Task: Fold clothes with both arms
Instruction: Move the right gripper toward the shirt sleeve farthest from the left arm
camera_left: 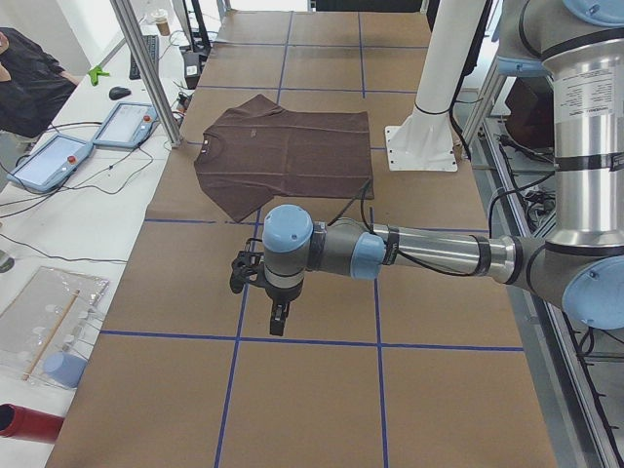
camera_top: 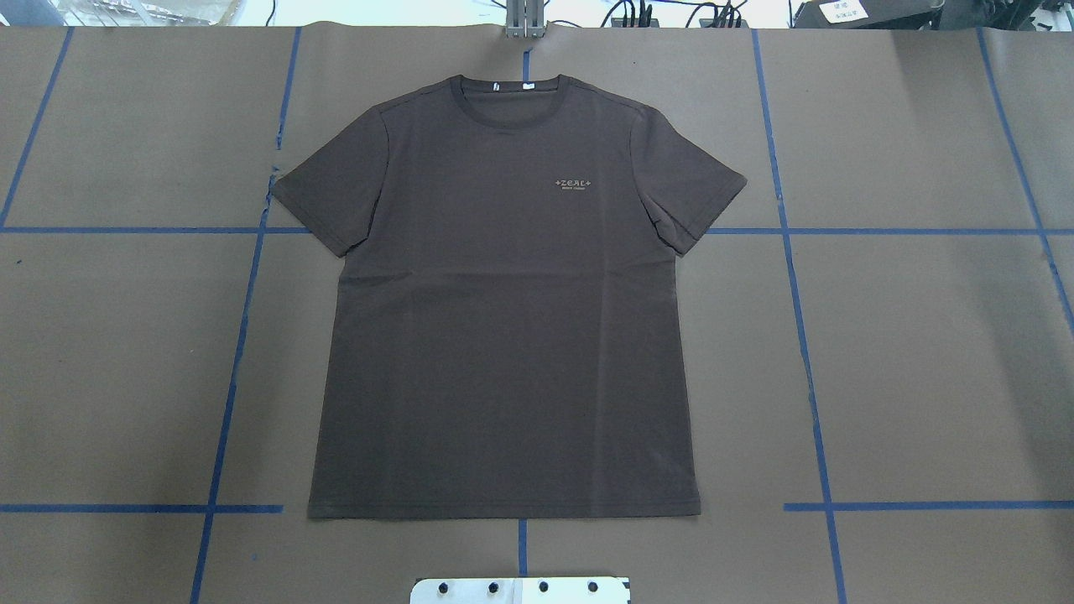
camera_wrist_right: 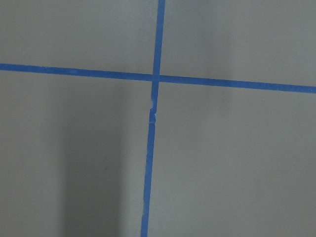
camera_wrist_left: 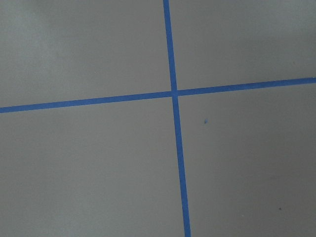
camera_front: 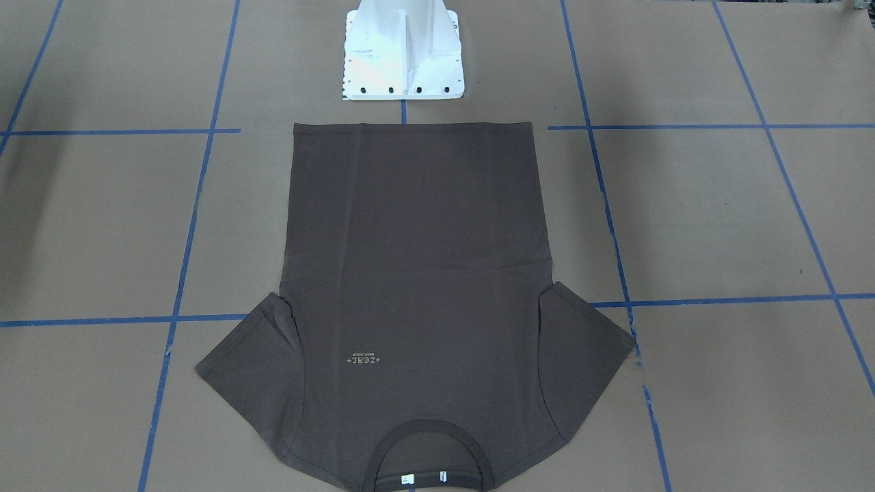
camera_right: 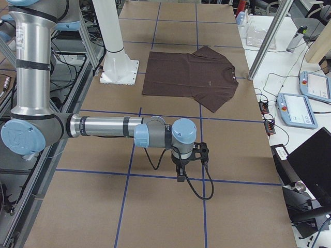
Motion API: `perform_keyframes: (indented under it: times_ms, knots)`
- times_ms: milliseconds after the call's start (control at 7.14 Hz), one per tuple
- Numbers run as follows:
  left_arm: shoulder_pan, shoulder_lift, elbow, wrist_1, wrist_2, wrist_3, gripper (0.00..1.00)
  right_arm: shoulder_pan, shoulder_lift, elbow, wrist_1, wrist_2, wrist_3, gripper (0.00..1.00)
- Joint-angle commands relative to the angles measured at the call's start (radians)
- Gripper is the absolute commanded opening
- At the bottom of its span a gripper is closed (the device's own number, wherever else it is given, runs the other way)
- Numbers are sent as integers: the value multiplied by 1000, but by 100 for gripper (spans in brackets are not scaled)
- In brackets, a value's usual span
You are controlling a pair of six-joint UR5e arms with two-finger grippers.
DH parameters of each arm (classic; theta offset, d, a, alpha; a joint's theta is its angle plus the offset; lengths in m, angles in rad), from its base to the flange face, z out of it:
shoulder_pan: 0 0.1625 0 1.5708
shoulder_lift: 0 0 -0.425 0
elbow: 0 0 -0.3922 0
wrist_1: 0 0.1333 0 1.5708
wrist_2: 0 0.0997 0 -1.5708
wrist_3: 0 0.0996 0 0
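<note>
The dark brown T-shirt point(camera_top: 503, 319) lies flat and spread out in the middle of the paper-covered table, collar point(camera_top: 512, 101) at the far edge and hem toward the base; it also shows as the shirt point(camera_front: 417, 273), point(camera_left: 283, 156), point(camera_right: 189, 77). Both sleeves lie out to the sides. My left gripper point(camera_left: 278, 322) hangs over bare table well off the shirt's left side. Off the shirt's other side, my right gripper point(camera_right: 181, 175) hangs the same way. Both show only in the side views, so I cannot tell whether they are open or shut. The wrist views show only table and blue tape.
The white base pedestal point(camera_front: 403, 55) stands just behind the shirt's hem. Blue tape lines cross the table point(camera_top: 923, 352). A metal post point(camera_left: 146, 68) rises near the collar. Control tablets point(camera_left: 49, 161), a laptop point(camera_right: 310, 160) and a seated person point(camera_left: 24, 78) are beyond the far edge.
</note>
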Motion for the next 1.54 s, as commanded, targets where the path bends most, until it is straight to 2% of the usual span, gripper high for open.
perform_keyframes:
  times_ms: [0,140,280,420,700,840,980,1260,1400]
  knots:
    - [0,0,0,-9,0,2,100,0,11,11,0,2,2,100]
    - [0,-12,-5,-7,0,2,100,0,26,19,2,9,1,100]
    - [0,-18,-62,-13,0,2,100,-9,34,10,12,28,-1,100]
    - [3,-75,-78,-60,-2,-5,100,-24,63,10,85,31,22,100]
    - [78,-101,-68,-175,-1,-14,100,-119,185,-41,123,43,153,100]
    - [78,-106,-57,-181,-27,-18,100,-174,248,-47,123,99,230,100]
    - [81,-153,-34,-181,-41,-24,100,-243,330,-73,123,102,296,100]
    - [113,-192,3,-182,-37,-20,100,-355,542,-236,138,88,400,100]
    - [114,-184,5,-214,-41,-28,100,-398,607,-335,267,60,538,100]
